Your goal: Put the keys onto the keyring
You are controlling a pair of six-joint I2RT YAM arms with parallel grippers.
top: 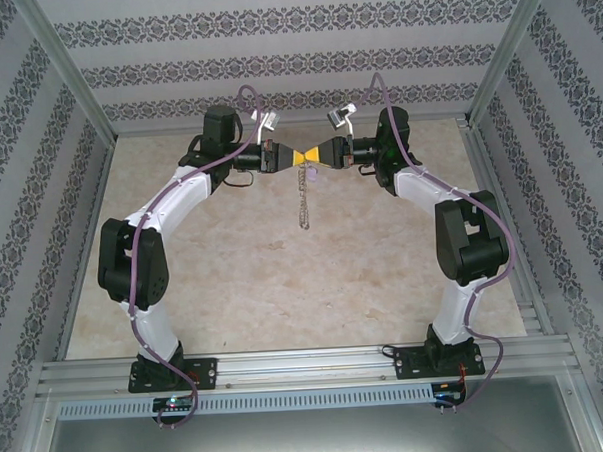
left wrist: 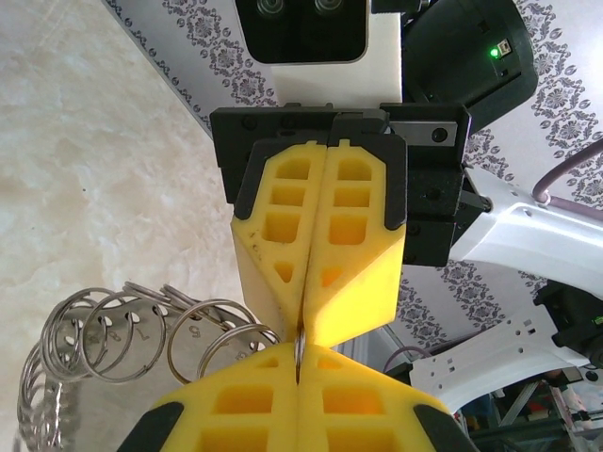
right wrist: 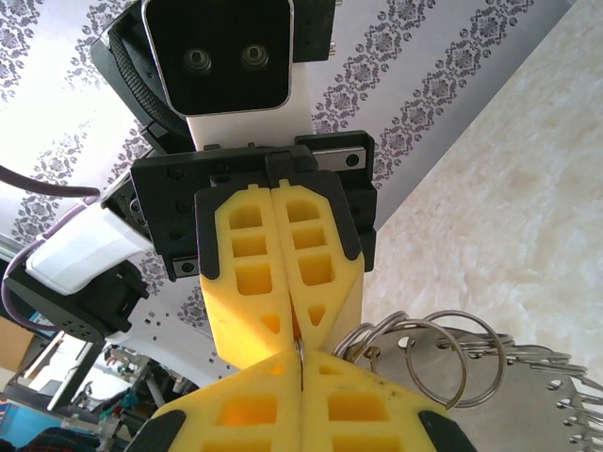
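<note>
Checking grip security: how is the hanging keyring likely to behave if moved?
Probably floppy: the keyring dangles chain-like below the left gripper and right gripper, so may swing. Its thin wire, pinched at the fingertips, could slip or twist. Many metal rings suggest some weight.

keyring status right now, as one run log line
left gripper: shut on keyring | right gripper: shut on keyring | keyring: hangs below both grippers

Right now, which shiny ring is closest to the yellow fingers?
The rightmost split ring in the left wrist view: its rim almost reaches the yellow fingertips, while the other rings fan out farther left.
</note>
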